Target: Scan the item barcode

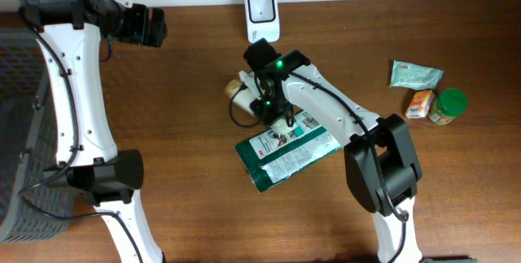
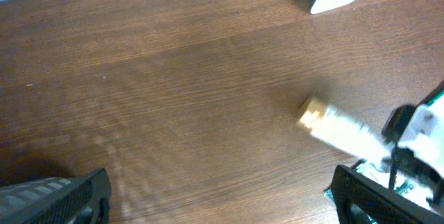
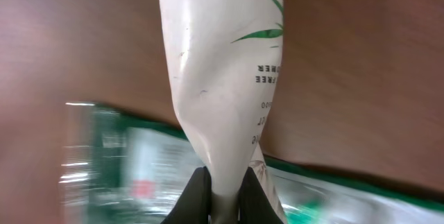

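Observation:
My right gripper (image 3: 223,200) is shut on the flat crimped end of a white tube (image 3: 222,64) with green leaf print. From overhead, this gripper (image 1: 273,110) holds the tube over the table's middle, and the tube's tan cap (image 1: 236,89) points left. In the left wrist view the tube (image 2: 340,130) lies at the right. The white barcode scanner (image 1: 262,15) stands at the back edge, just beyond the tube. My left gripper (image 1: 145,25) hangs open at the back left, with nothing between its fingers (image 2: 59,197).
A green and white flat packet (image 1: 286,151) lies under and in front of the right gripper. At the right are a green pouch (image 1: 415,74), an orange box (image 1: 419,104) and a green-lidded jar (image 1: 448,107). A dark basket (image 1: 16,133) borders the left edge.

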